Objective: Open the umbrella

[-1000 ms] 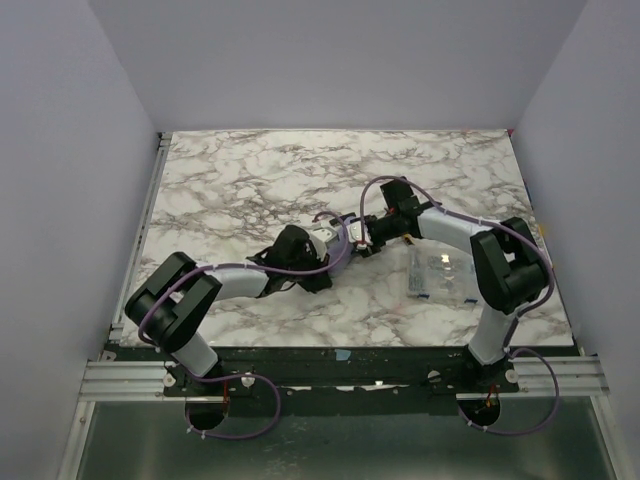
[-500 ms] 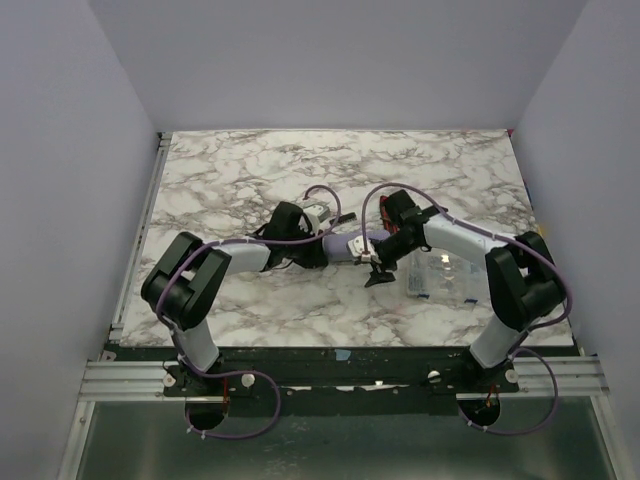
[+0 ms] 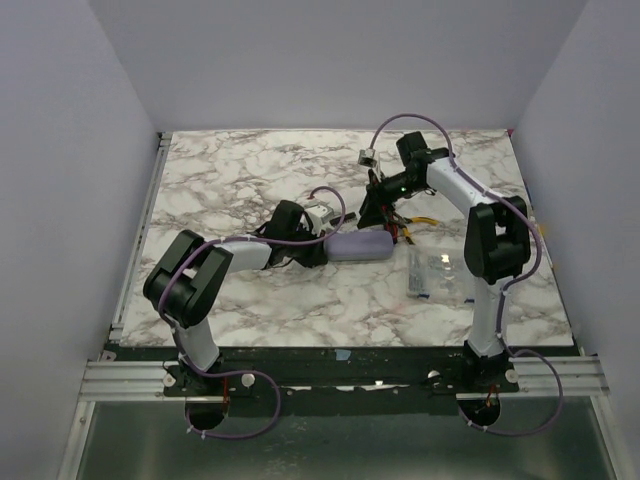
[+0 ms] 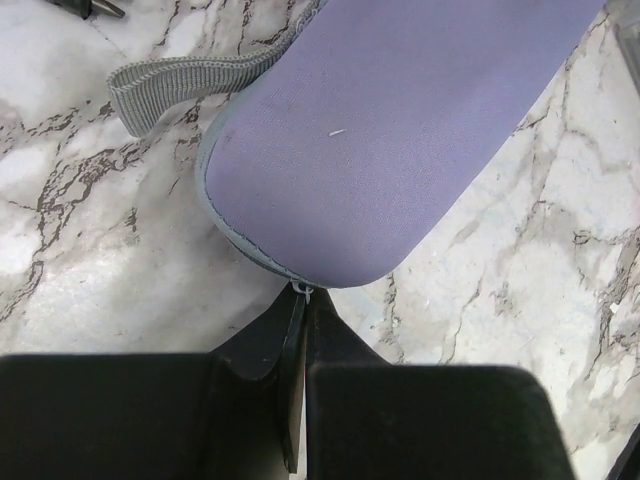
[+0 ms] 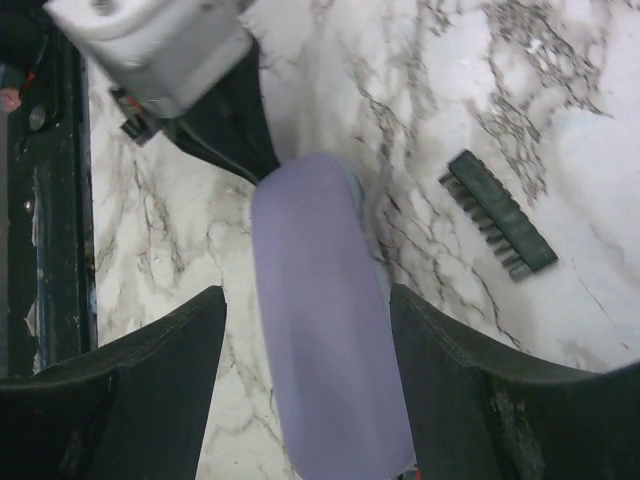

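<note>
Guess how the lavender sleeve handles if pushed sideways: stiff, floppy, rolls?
The lavender sleeve looks plump and evenly rounded, so probably firm rather than floppy. Its tubular shape may roll when nudged, though the left gripper pinching its zipper end likely checks that. Smooth fabric could slip.

Overhead camera looks down; wrist cameras (close) share the sleeve (image 4: 400,130).

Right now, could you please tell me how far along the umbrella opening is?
Early on. Done: nothing visible yet; the sleeve lies on the table, looking closed, with no canopy showing. In hand: the left fingers are shut on the zipper pull at its end; the right fingers hang open above it. Left: unzip, take the umbrella out and open it.
</note>
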### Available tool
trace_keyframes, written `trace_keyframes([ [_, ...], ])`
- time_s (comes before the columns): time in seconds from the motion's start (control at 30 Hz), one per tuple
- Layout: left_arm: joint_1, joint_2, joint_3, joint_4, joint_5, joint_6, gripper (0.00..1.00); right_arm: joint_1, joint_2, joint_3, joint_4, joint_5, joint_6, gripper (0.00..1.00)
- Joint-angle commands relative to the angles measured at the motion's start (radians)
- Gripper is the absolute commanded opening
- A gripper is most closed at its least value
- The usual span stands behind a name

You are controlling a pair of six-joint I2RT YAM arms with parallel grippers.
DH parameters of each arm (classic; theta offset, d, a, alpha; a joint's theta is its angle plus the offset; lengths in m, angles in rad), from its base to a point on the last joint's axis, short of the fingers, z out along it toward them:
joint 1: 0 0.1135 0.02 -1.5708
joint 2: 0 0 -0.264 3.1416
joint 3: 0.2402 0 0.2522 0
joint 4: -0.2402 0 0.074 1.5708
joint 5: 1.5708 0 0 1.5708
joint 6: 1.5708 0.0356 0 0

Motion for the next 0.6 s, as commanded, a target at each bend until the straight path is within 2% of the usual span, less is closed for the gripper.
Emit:
trace_keyframes([
  [0.0, 0.005, 0.026, 0.007, -0.020, 0.008, 0.036, 0.00, 0.004, 0.089, 0.078, -0.001, 0.030, 0.144, 0.70],
  [0.13, 0.005, 0.024, 0.004, -0.012, 0.006, 0.029, 0.00, 0.006, 0.159, 0.100, -0.069, 0.054, 0.108, 0.71],
  [0.27, 0.005, 0.023, 0.002, -0.005, 0.006, 0.022, 0.00, 0.023, 0.168, 0.052, -0.064, 0.067, 0.109, 0.71],
  [0.5, 0.003, 0.020, 0.011, -0.013, 0.022, 0.033, 0.00, 0.038, 0.150, -0.050, 0.008, 0.068, 0.176, 0.63],
  [0.57, 0.003, 0.018, 0.011, -0.012, 0.023, 0.036, 0.00, 0.039, 0.142, -0.087, 0.041, 0.071, 0.206, 0.58],
])
